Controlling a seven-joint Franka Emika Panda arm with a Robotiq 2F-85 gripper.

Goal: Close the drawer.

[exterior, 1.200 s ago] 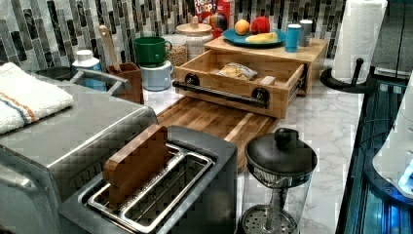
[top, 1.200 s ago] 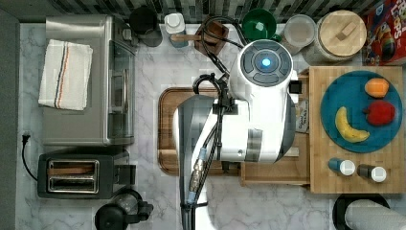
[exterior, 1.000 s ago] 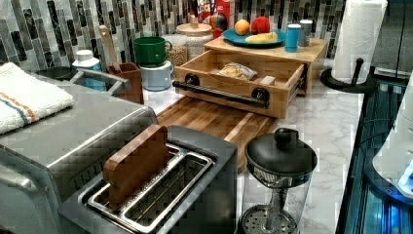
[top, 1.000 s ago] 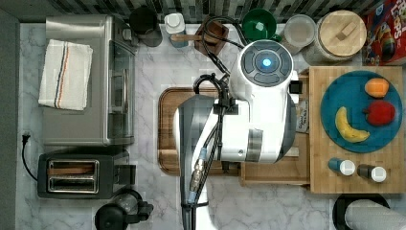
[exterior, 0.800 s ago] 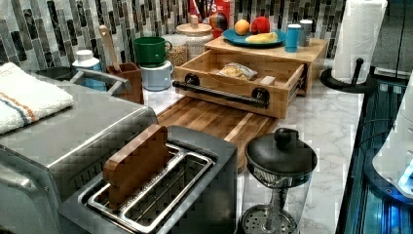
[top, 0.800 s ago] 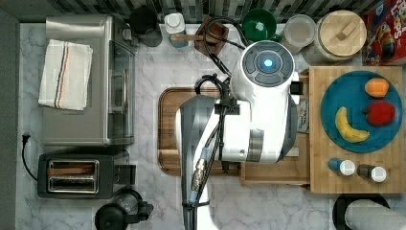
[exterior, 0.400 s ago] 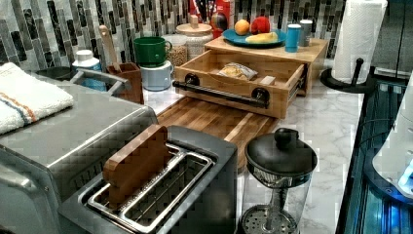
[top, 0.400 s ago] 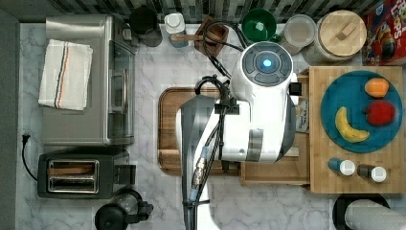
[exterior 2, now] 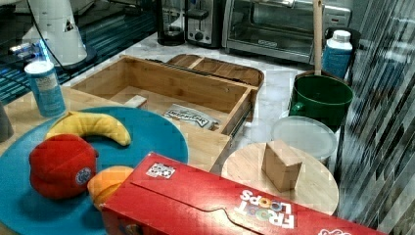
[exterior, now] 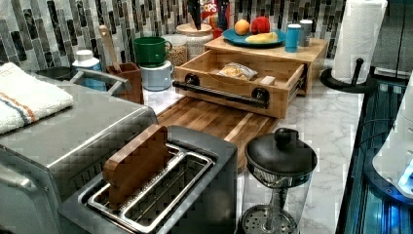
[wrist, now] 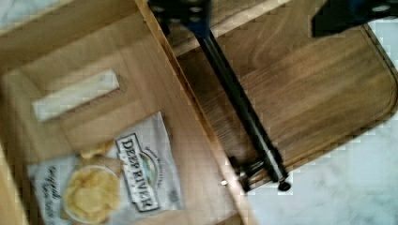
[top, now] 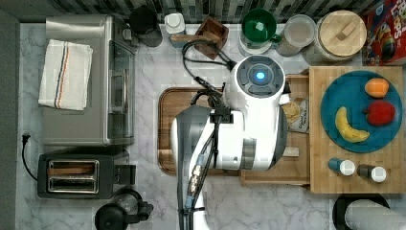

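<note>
Since the gripper (wrist: 267, 16) hangs with its two dark fingers spread well apart in the wrist view, one of them just over the end of the black bar handle (wrist: 244, 108), the push looks best made with a flat finger face set against the middle of that bar, not its end. A push at one end could skew the drawer (exterior: 234, 80) on its runners. The drawer stands pulled well out of the bamboo box, toward the top view's left, its front edge over the brown wooden tray (wrist: 324, 89). Inside lie a bag of chips (wrist: 117, 187) and a small pale block (wrist: 75, 93), both low enough, I judge, to pass under the box top bearing the blue plate (top: 330, 96). The push should run straight toward the top view's right, level and slow, until the front meets the box.
</note>
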